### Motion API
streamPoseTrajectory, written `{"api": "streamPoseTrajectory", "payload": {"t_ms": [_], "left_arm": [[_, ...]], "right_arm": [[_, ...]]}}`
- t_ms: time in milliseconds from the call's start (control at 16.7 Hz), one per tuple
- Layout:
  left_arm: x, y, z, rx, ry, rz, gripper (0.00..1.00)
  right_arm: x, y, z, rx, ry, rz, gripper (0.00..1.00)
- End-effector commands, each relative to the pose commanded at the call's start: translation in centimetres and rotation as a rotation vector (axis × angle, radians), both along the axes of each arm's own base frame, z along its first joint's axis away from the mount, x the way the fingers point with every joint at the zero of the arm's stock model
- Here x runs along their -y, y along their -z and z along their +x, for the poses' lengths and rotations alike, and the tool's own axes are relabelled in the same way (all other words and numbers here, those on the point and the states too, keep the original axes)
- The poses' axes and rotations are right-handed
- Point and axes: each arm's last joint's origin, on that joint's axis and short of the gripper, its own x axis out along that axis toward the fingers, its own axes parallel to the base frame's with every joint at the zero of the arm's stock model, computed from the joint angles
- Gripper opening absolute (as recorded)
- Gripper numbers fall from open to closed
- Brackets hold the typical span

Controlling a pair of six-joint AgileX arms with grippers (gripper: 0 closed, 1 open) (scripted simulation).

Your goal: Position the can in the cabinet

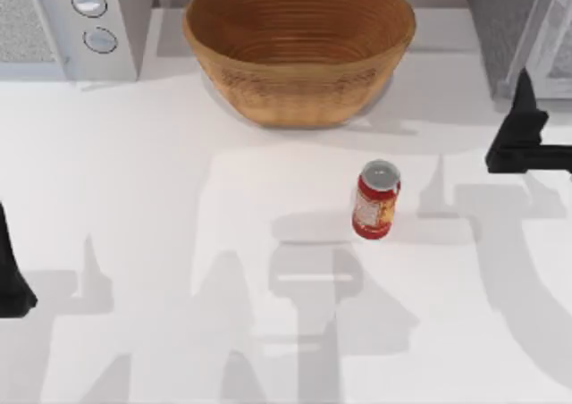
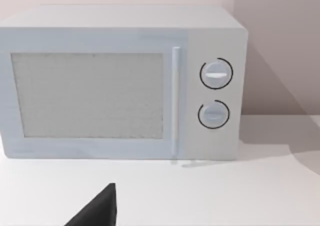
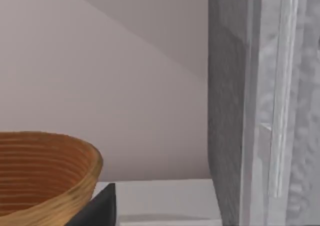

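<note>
The can (image 1: 376,199) stands upright on the white table (image 1: 179,243), right of centre in the top view, its silver-grey top facing the camera and its red body with the yellow-and-white label below. It touches nothing. The right gripper (image 1: 527,122) sits at the right edge of the table, and the can lies well to the left of its dark fingers and nearer the front edge, clearly apart from them. One pointed fingertip rises toward the cabinet (image 1: 514,29), the grey speckled box in the far right corner, which stands just beyond the fingers. How far these fingers are parted I cannot tell, and nothing shows between them. In the right wrist view the cabinet's (image 3: 235,111) speckled side and pale framed door panel stand close ahead, with the woven bowl (image 3: 45,176) off to one side. In the top view the woven bowl (image 1: 299,42) rests at the back of the table, beyond the can and well apart from it. The left gripper (image 1: 13,279) is parked at the table's left edge, far from the can; its opening cannot be judged either. Ahead of it, the left wrist view shows the white appliance (image 2: 120,81) with two round knobs.
</note>
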Motion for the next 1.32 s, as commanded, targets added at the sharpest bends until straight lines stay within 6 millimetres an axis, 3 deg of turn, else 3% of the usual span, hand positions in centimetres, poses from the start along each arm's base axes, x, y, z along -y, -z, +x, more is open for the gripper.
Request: {"api": "streamPoseTrajectory", "payload": {"t_ms": [300,600,900,1260,1320], "left_arm": [[0.0,0.0,0.0,0.0,0.0,0.0,1.0],[0.0,0.0,0.0,0.0,0.0,0.0,1.0],[0.0,0.0,0.0,0.0,0.0,0.0,1.0],[0.0,0.0,0.0,0.0,0.0,0.0,1.0],[0.0,0.0,0.0,0.0,0.0,0.0,1.0]], "right_arm": [[-7.2,5.4,2.5,-0.021,0.002,-0.009,1.0],[-12.3,12.8,1.4,-0.038,0.008,-0.029,1.0],[-14.1,18.0,-0.6,-0.045,0.012,-0.04,1.0],[-14.2,18.9,-1.0,-0.045,0.013,-0.042,1.0],[-14.9,20.7,-0.4,-0.086,-0.023,-0.045,1.0]]}}
